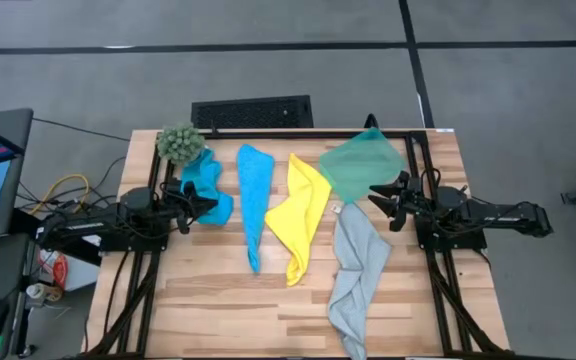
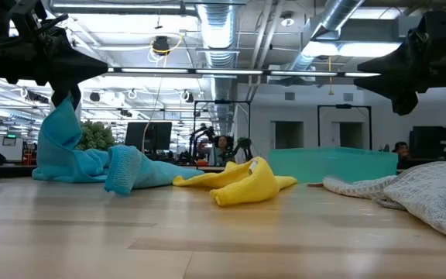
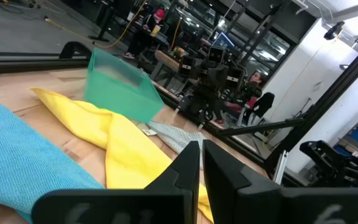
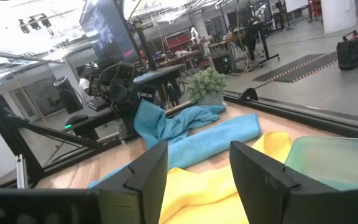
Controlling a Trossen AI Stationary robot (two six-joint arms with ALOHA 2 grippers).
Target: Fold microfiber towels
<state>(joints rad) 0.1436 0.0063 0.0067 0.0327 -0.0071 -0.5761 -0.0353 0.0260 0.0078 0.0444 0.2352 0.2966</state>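
Overhead, part of the crumpled turquoise microfiber towel [image 1: 211, 190] is hidden under the left gripper [image 1: 203, 205], which holds nothing; the low view shows a corner rising into a peak near the fingers, which are closed almost to touching. Its ribbed weave drapes in soft folds. At two o'clock from it lies the long bright blue towel strip [image 1: 252, 203], tapering toward the near edge of the pale wooden plank table [image 1: 208, 310]. At the table's centre sits the yellow towel [image 1: 301, 215], limp and half-doubled. The larger pale grey towel [image 1: 358, 275], with a coarser nubbly surface, runs off the near table edge at five o'clock, its end cut off. Behind it, at one o'clock, the translucent green rectangular bin [image 1: 360, 165] blurs what lies beneath. The right gripper [image 1: 385, 200] hovers beside the bin, fingers half open and empty. A fuzzy green ball-shaped plant [image 1: 180, 143] stands at eleven o'clock. No writing is legible.
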